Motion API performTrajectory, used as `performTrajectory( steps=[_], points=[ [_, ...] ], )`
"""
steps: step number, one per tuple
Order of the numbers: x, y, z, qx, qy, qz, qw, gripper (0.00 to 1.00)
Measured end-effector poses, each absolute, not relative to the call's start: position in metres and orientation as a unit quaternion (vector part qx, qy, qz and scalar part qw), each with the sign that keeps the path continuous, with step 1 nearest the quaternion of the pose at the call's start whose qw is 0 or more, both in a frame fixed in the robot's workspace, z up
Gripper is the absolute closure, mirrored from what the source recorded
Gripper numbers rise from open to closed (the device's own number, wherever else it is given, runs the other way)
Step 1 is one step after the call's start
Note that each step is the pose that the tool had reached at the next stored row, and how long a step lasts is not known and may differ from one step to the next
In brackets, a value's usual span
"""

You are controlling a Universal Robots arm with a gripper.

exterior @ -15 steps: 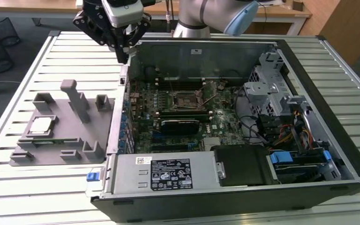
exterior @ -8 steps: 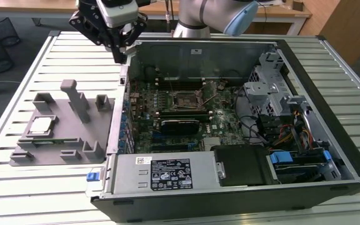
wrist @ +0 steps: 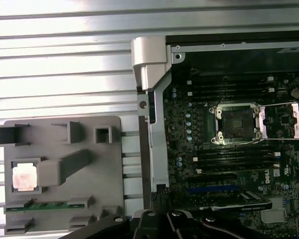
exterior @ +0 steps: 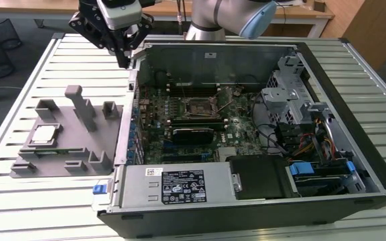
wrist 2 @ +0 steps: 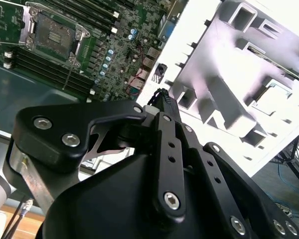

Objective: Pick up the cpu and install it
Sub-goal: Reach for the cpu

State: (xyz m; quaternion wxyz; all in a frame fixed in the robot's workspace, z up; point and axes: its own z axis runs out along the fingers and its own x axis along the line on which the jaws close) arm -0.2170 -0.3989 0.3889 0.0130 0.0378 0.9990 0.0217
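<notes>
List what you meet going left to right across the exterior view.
cpu, lying in the grey holder → tool, up by the case's corner → socket frame on the motherboard → coloured cables

Arm (exterior: 210, 20) at top centre of exterior view; gripper (exterior: 122, 63) upper left, pointing down, fingers (wrist 2: 167, 117) pressed together.

The cpu (wrist: 25, 177) is being cradled in a square pocket of the grey holder (wrist: 84, 139), just beside a green strip (wrist: 45, 205), on the slatted table (wrist: 65, 55). The gripper (wrist: 162, 193), fingers together, is being held over the computer case's wall (wrist: 159, 149); the socket (wrist: 236, 124) is being shown uncovered on the motherboard (wrist: 182, 149).
</notes>
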Motion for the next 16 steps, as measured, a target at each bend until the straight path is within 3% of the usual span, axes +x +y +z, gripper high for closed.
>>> performTrajectory(
  steps=[16],
  points=[
    [-0.232,-0.399,0.388,0.038,0.999,0.022,0.013,0.89]
  ],
)
